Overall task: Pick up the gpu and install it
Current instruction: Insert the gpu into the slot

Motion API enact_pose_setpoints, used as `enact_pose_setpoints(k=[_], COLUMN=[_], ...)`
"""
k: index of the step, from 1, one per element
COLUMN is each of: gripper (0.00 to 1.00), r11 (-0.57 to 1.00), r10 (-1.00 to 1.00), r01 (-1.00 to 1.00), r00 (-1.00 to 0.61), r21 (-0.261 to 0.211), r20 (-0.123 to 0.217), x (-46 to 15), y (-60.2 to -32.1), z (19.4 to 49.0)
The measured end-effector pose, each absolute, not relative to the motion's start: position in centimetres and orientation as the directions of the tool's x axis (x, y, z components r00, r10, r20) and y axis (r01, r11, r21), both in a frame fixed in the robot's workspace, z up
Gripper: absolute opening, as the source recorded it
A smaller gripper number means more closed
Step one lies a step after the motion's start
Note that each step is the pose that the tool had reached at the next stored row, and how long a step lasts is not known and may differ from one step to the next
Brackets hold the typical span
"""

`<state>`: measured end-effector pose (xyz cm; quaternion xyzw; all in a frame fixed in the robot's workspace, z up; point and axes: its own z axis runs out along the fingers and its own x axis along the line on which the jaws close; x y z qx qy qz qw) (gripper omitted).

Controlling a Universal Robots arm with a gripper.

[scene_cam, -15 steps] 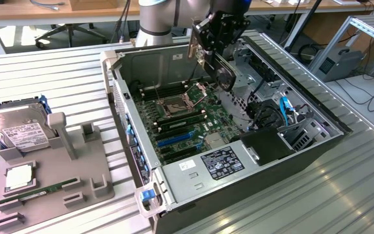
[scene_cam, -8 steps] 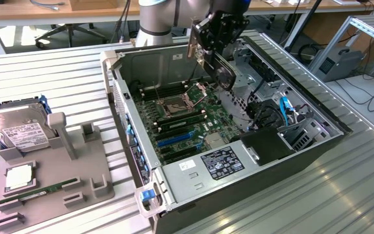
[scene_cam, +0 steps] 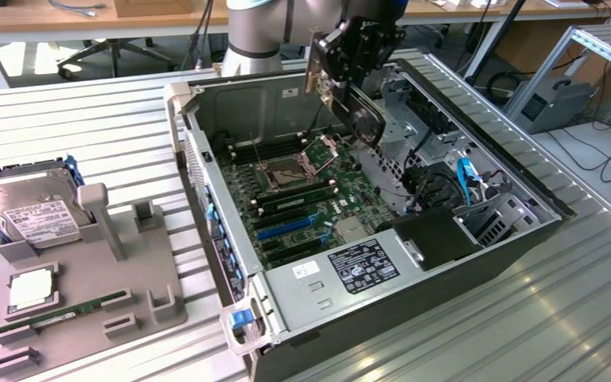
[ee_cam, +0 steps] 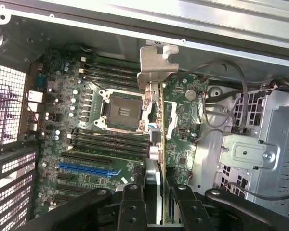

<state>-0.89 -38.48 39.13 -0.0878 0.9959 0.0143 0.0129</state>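
Tool (ee_cam: 156, 195) clamped on gpu (ee_cam: 158, 113) above the open case (scene_cam: 284, 91) — keep the card square to the blue slot (ee_cam: 89, 169), with its bracket (ee_cam: 156, 62) clear of the case wall.

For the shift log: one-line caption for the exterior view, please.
Claw holds the gpu over the motherboard inside the open computer case.

Grey arm (scene_cam: 252, 32), black bolted tool (ee_cam: 155, 192)

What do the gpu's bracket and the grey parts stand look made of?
The bracket of the gpu: bare silvery sheet metal, likely steel, going by the bent tab and dull sheen. The parts stand: matte grey plastic by its look, with uniform colour and blocky slots.
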Motion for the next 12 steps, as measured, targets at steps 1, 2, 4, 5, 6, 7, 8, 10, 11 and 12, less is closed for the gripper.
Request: enact_pose_setpoints(k=[1, 2, 4, 5, 6, 7, 8, 10, 11, 12], gripper=[0.27, 0.27, 0.27, 0.27, 0.27, 0.27, 0.27, 0.27, 0.27, 0.27], r11=[0.983, 0.983, 0.982, 0.981, 0.981, 0.981, 0.98, 0.979, 0.979, 0.978], r10=[-0.18, -0.183, -0.187, -0.189, -0.192, -0.193, -0.196, -0.2, -0.203, -0.205], r01=[-0.181, -0.184, -0.188, -0.19, -0.192, -0.194, -0.197, -0.201, -0.203, -0.206], r00=[-0.983, -0.983, -0.982, -0.982, -0.981, -0.981, -0.98, -0.979, -0.979, -0.978], r21=[0.026, 0.026, 0.026, 0.026, 0.026, 0.026, 0.026, 0.026, 0.026, 0.026], r20=[-0.028, -0.028, -0.028, -0.028, -0.028, -0.028, -0.028, -0.028, -0.028, -0.028], x=[-0.89, -0.89, -0.89, -0.89, -0.89, -0.89, -0.89, -0.89, -0.89, -0.89], y=[-38.43, -38.4, -38.36, -38.35, -38.33, -38.31, -38.29, -38.25, -38.23, -38.21], z=[39.13, 39.13, 39.13, 39.13, 39.13, 39.13, 39.13, 39.13, 39.13, 39.13])
